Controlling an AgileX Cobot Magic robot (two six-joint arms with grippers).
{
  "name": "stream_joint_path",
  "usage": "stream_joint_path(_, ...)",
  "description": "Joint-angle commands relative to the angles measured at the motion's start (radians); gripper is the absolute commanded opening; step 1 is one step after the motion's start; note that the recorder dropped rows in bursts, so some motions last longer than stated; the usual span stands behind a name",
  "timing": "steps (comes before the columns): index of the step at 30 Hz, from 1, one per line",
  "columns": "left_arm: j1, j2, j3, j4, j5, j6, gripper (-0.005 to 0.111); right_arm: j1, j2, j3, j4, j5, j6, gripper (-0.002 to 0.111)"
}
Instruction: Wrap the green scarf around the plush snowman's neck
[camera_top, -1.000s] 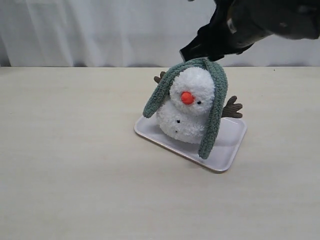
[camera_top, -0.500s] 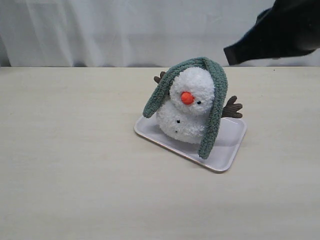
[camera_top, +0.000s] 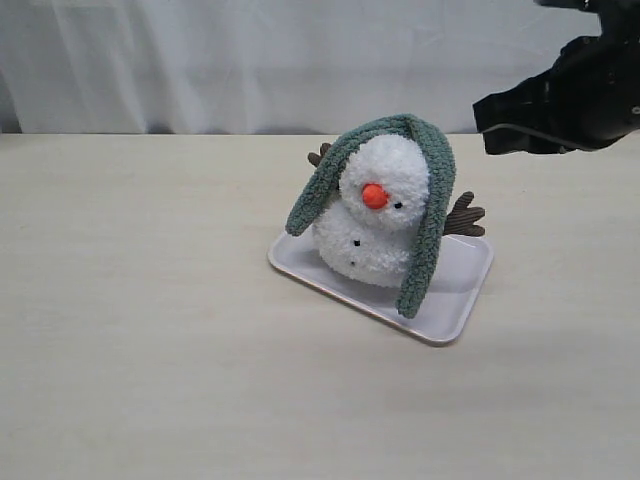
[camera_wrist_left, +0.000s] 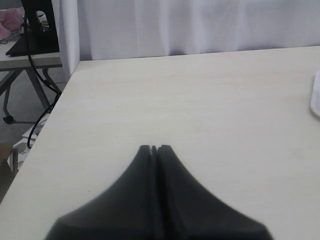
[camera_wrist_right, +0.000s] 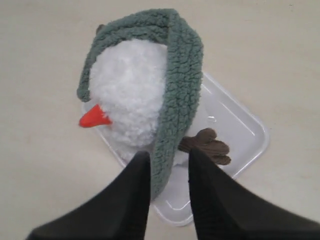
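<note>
The green scarf (camera_top: 435, 200) is draped over the head of the plush snowman (camera_top: 375, 240) like a hood, not down at the neck (camera_top: 352, 214) yet. I'd guess it's staged for crossing the ends. Snowman sits on a white tray (camera_top: 465, 290). The right pincer (camera_wrist_right: 169, 154) hangs above, partly open and empty. The left pincer (camera_wrist_left: 154, 148) is closed on nothing, parked aside.
</note>
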Motion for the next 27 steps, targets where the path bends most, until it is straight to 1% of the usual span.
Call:
stream_joint_path(1,0.001,0.000,0.002,-0.001,-0.010,0.001,0.000,-0.013,0.106,-0.002,0.009,-0.139,-0.024,0.034)
stream_joint_path(5,0.001,0.000,0.002,-0.001,-0.008,0.001,0.000,-0.015,0.207,-0.025,0.011,-0.238,-0.026,0.038)
stream_joint_path(12,0.001,0.000,0.002,-0.001,-0.008,0.001,0.000,-0.015,0.364,-0.143,0.021,-0.259,-0.083,0.038)
stream_joint_path(17,0.001,0.000,0.002,-0.001,-0.008,0.001,0.000,-0.015,0.433,-0.217,0.026,-0.254,-0.129,0.037)
stream_joint_path(19,0.001,0.000,0.002,-0.001,-0.008,0.001,0.000,-0.017,0.451,-0.230,0.021,-0.243,-0.139,0.031)
stream_joint_path(24,0.001,0.000,0.002,-0.001,-0.008,0.001,0.000,-0.015,0.482,-0.232,-0.023,-0.167,-0.142,0.009)
stream_joint_path(26,0.001,0.000,0.002,-0.001,-0.008,0.001,0.000,-0.015,0.491,-0.232,-0.042,-0.130,-0.142,0.004)
stream_joint_path(27,0.001,0.000,0.002,-0.001,-0.008,0.001,0.000,-0.015,0.496,-0.232,-0.051,-0.112,-0.136,0.004)
